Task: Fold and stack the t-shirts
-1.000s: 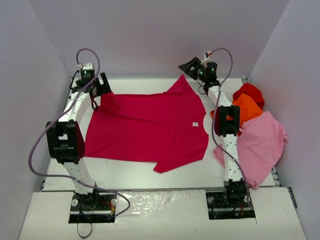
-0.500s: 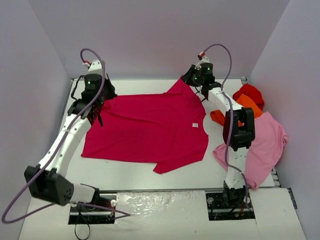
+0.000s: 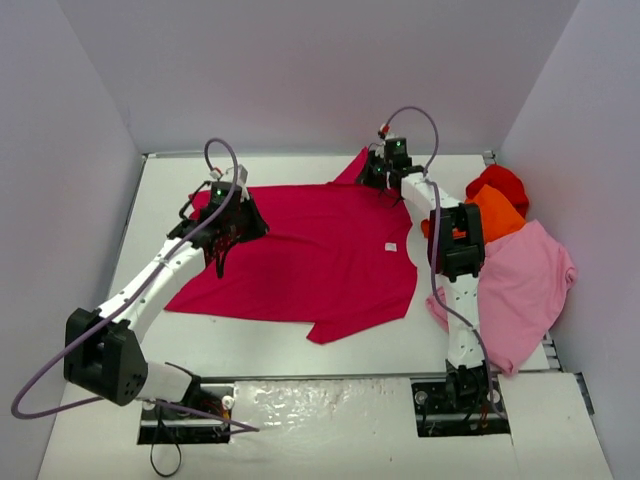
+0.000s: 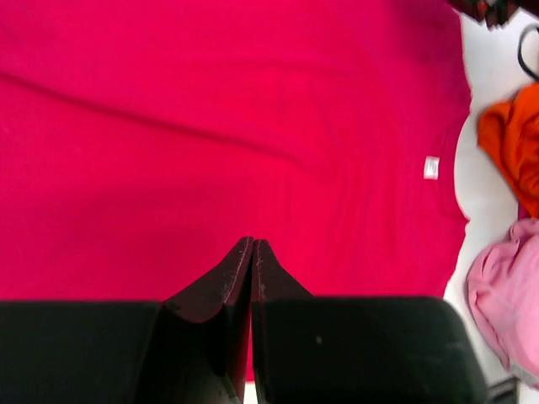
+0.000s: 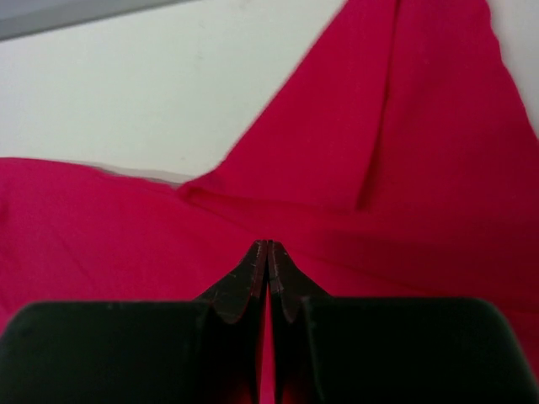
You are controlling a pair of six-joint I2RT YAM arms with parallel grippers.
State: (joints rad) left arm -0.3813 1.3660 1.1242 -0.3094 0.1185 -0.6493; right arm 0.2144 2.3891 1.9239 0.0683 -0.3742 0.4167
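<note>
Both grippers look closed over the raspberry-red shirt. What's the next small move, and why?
Probably open both and lower them to grip the shirt, so the far side can fold toward the near edge. The left gripper and right gripper are shut above the raspberry-red t-shirt, not holding it yet, and it lies flat and unfolded.

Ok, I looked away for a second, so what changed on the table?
Both claws were open and are shut now. The left claw swung in from the far left corner over the raspberry shirt and closed above it; the right claw dropped toward the far sleeve and closed above it. The shirt itself and the pile of other shirts stayed put.
</note>
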